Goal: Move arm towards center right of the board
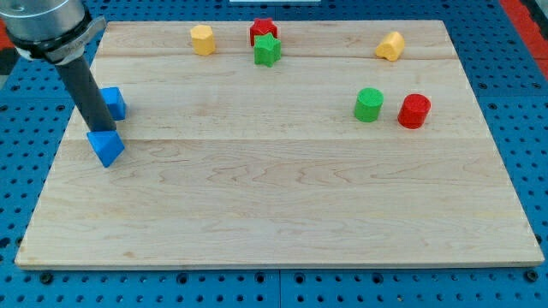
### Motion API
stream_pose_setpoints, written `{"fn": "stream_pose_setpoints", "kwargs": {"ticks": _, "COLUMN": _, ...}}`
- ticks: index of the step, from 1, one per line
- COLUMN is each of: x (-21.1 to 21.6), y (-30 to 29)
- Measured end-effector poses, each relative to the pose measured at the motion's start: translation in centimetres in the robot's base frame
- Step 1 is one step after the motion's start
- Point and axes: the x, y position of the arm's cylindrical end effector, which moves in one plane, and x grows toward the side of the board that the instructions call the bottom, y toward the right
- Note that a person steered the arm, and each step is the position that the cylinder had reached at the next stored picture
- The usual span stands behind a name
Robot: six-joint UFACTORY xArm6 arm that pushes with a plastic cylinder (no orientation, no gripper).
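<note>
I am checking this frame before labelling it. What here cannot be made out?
- My tip: its very end is hidden behind the blue triangular block, so contact is unclear.
- Blue cube: partly covered by the rod.
- Red block: its front is hidden by the green star block; shape uncertain.
- Arm: cut off by the view's top.

Your tip (97, 130) sits at the board's (274, 214) left edge, touching the top of the blue triangular block (105, 147), with the blue cube (113, 103) just beside the rod on its right. Along the view's top: yellow block (202, 39), then the red star (262, 30) with the green star (267, 50) touching in front of it, then another yellow block (390, 45) far right. Below that, green cylinder (369, 104) left of red cylinder (414, 111), near each other.
</note>
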Motion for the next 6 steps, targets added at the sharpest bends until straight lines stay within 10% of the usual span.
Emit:
{"fn": "stream_pose_setpoints", "kwargs": {"ticks": 3, "x": 6.3, "y": 4.0}}
{"fn": "stream_pose_setpoints", "kwargs": {"ticks": 6, "x": 5.6, "y": 33.7}}
